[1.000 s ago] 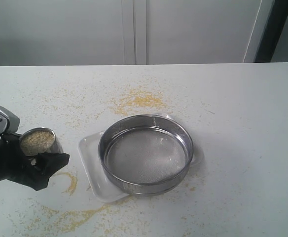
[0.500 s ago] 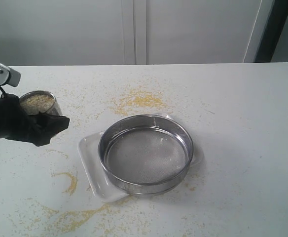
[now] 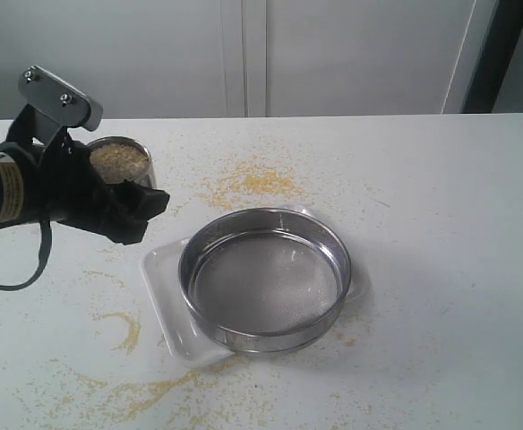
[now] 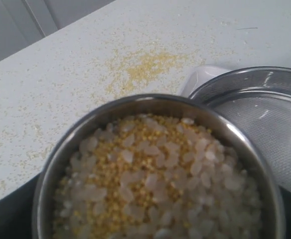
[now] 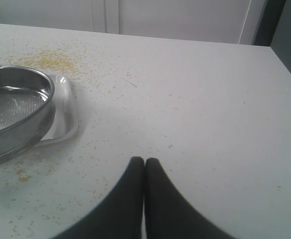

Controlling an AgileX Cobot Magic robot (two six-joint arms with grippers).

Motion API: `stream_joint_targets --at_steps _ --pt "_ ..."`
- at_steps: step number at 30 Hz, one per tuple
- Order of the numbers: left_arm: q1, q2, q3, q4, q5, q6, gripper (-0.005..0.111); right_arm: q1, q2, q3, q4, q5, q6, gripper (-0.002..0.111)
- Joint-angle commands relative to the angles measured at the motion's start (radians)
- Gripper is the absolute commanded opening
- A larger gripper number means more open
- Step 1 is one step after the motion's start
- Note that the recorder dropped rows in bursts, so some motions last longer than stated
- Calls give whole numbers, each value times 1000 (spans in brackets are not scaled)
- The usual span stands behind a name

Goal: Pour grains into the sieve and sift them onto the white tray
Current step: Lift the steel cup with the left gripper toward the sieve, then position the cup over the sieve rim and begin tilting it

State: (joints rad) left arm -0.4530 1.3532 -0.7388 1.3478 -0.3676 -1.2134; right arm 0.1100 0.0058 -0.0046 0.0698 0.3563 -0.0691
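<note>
Moved: the left gripper (image 3: 132, 193) has gone, with its steel cup (image 3: 120, 161), from the lower left of the exterior frame to the upper left, and it is now nearer to the sieve (image 3: 266, 282). The sieve and the white tray (image 3: 158, 278) lie as before.
Left gripper: the jaws stand wide apart and are clamped on the sides of the steel cup, which it holds above the table (image 3: 423, 179).
Cup: upright, mouth up, filled nearly to the rim with the grains (image 3: 118, 159).
Right gripper (image 5: 144, 164): the two black fingers are pressed together, with nothing between them. It is low over bare table, well apart from the sieve.
Sieve: middle of the exterior frame, resting on the white tray, open side up. The mesh looks empty.
White tray: under the sieve. Its long axis runs about left to right in the exterior frame, rising a little to the right, and one corner sticks out at the lower left.
Only in the left wrist view: the grains (image 4: 155, 179) are seen as whitish kernels mixed with yellow meal.
Only in the right wrist view: the right gripper itself, which the exterior view does not show.
Table: spilled meal (image 3: 257, 184) lies above the sieve in the exterior frame, and more lies at the lower left.
</note>
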Motion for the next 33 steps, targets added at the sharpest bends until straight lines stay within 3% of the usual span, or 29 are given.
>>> stream_joint_targets --at_steps 1,8,18,33 --pt "-50 6 -45 7 3 -36 0 -8 -6 5 -2 -6 -4 0" --pt "-123 88 -127 10 9 -93 0 -8 -6 5 -2 -6 -4 0" --pt "-235 210 -232 110 147 -108 0 -8 -6 5 -2 -6 -4 0" --pt "-257 277 -275 286 189 -108 0 -8 -6 5 -2 -6 -4 0"
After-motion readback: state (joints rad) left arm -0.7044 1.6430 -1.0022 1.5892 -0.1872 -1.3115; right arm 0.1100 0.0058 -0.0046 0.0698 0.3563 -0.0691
